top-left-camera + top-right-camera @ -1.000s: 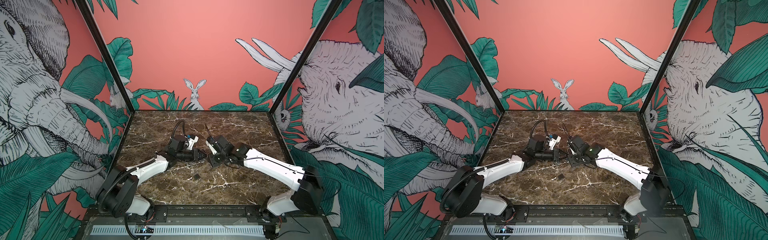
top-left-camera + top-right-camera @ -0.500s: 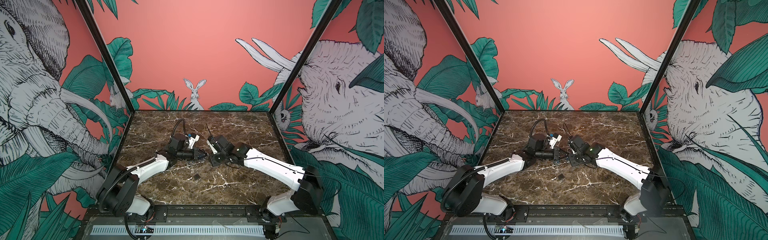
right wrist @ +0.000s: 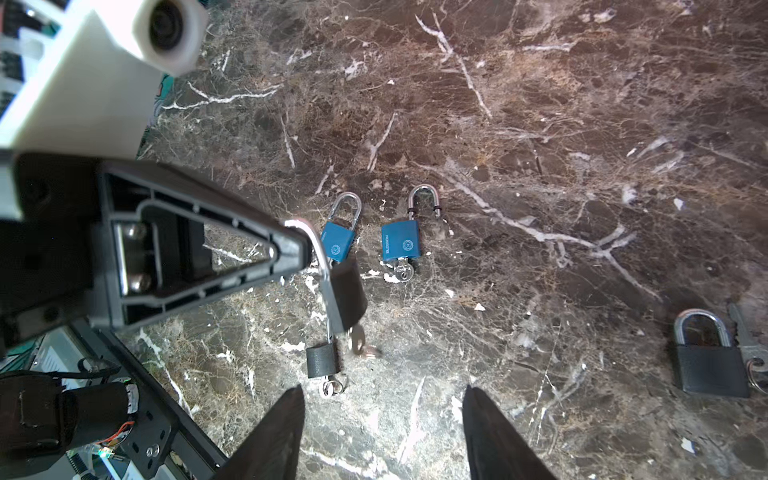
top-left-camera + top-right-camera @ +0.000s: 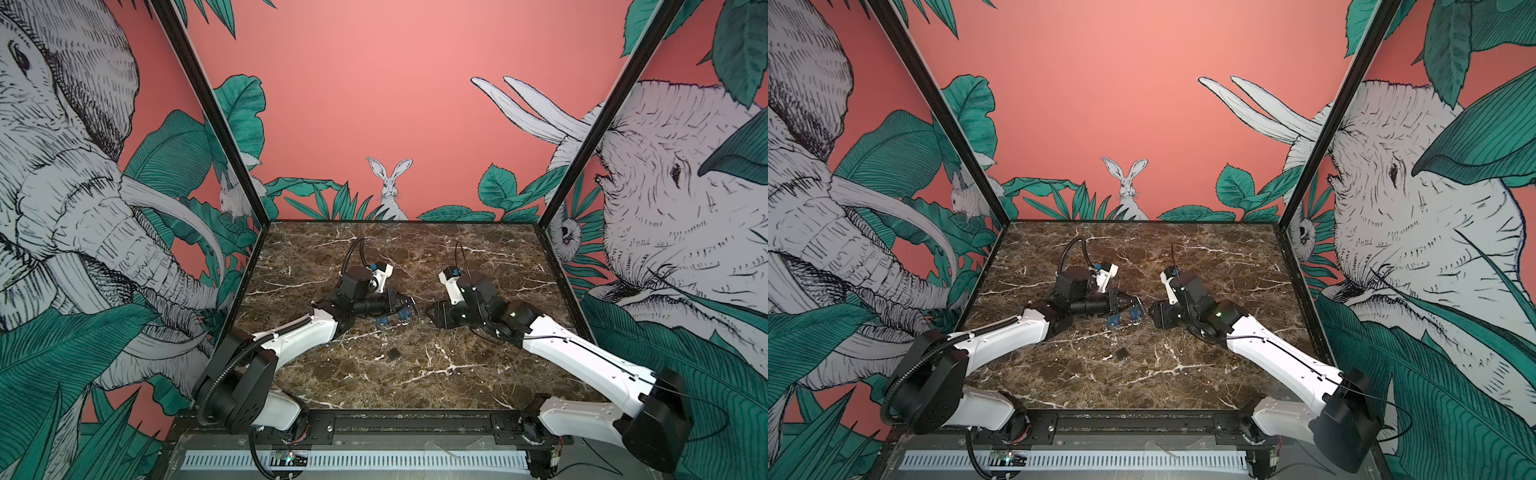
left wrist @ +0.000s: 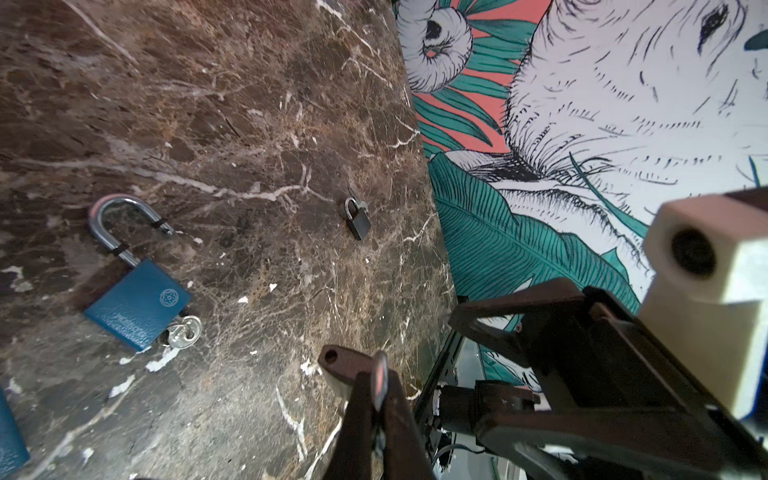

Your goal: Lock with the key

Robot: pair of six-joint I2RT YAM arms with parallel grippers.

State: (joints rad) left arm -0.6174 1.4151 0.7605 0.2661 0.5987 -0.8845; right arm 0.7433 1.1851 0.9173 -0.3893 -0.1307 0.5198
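In the right wrist view my left gripper (image 3: pixel 297 245) is shut on the silver shackle (image 3: pixel 322 266) of a black padlock (image 3: pixel 351 293), which hangs above the marble table (image 3: pixel 540 124). A key (image 3: pixel 358 345) sticks out below its body. The left wrist view shows only the shackle's thin edge (image 5: pixel 380 380) pinched between the shut jaws. My right gripper (image 3: pixel 382 401) is open with nothing between its fingers, a short way from the hanging padlock. In both top views the left gripper (image 4: pixel 405 305) and right gripper (image 4: pixel 432 313) face each other mid-table with a small gap.
Two blue padlocks (image 3: pixel 337 243) (image 3: pixel 401 245) lie under the left gripper, the second with a key (image 3: pixel 401 272) in it. A small black padlock (image 3: pixel 322 359) lies nearer the front. A larger black padlock (image 3: pixel 710 370) with a key (image 3: pixel 744 332) lies apart.
The right gripper has opened and drawn back to the right, away from the left gripper. The left gripper has closed tight on the shackle and keeps the black padlock.
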